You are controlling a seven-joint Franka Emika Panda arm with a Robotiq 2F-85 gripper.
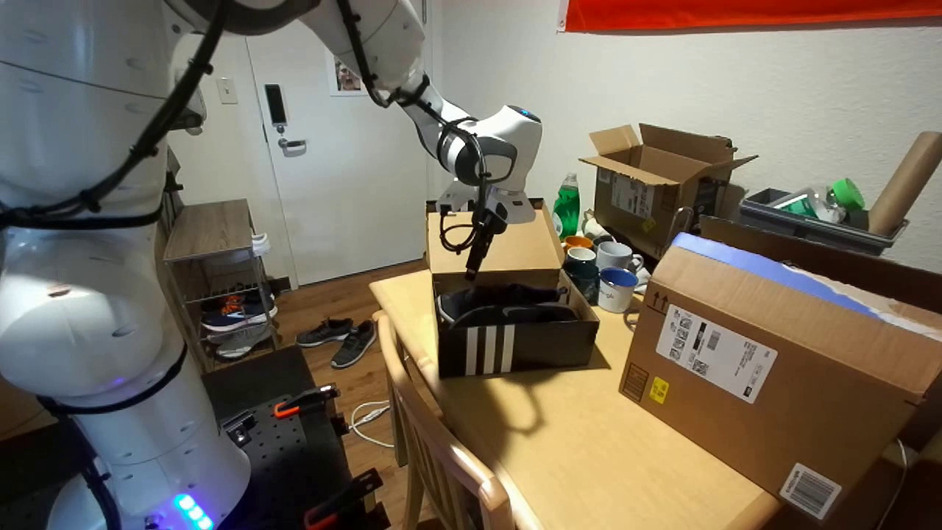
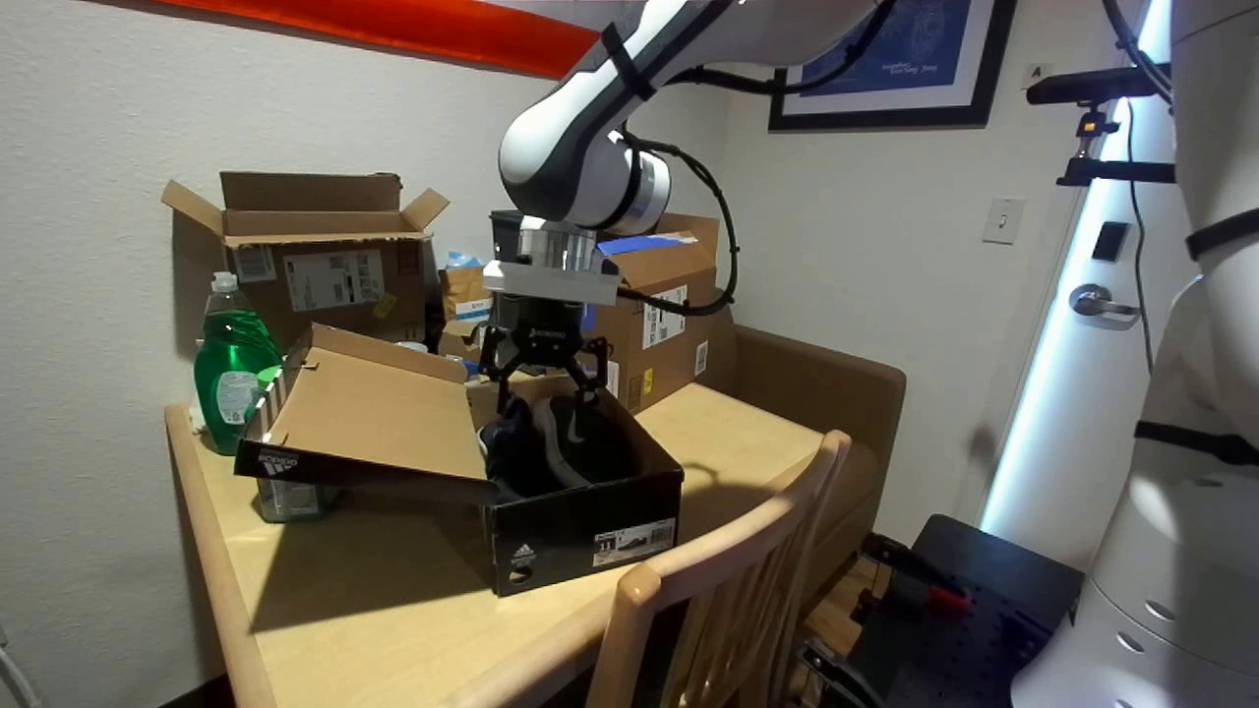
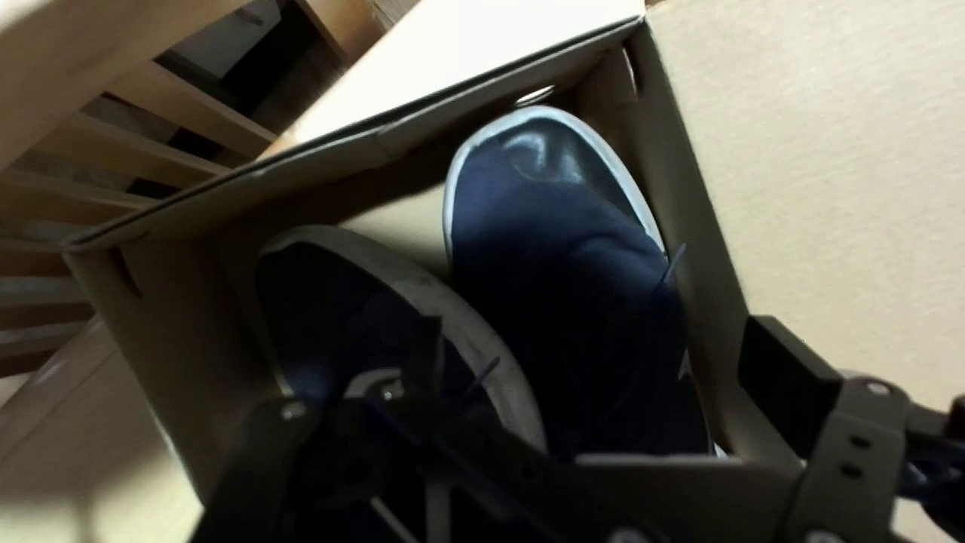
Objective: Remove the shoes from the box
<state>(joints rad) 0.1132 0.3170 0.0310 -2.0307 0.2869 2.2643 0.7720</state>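
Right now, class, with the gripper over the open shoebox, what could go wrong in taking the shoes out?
One finger of the open gripper appears close to the shoebox wall, so closing might pinch it too. The other finger appears above the shoe farther from the lid and could snag it. If the shoebox drags, that lid might knock the nearby green bottle.

A home, it seems: a white door (image 1: 353, 184) with a lever handle (image 1: 293, 144), a shoe rack (image 1: 210, 227) near it, sneakers (image 1: 355, 344) on the wood floor (image 1: 331, 300), a pale wooden table (image 1: 574, 442) with a slatted chair (image 2: 743, 539), mugs (image 1: 615, 296) and a bottle of green liquid (image 2: 234, 349), plus a brown sofa (image 2: 821, 383) and a framed picture (image 2: 915, 59)
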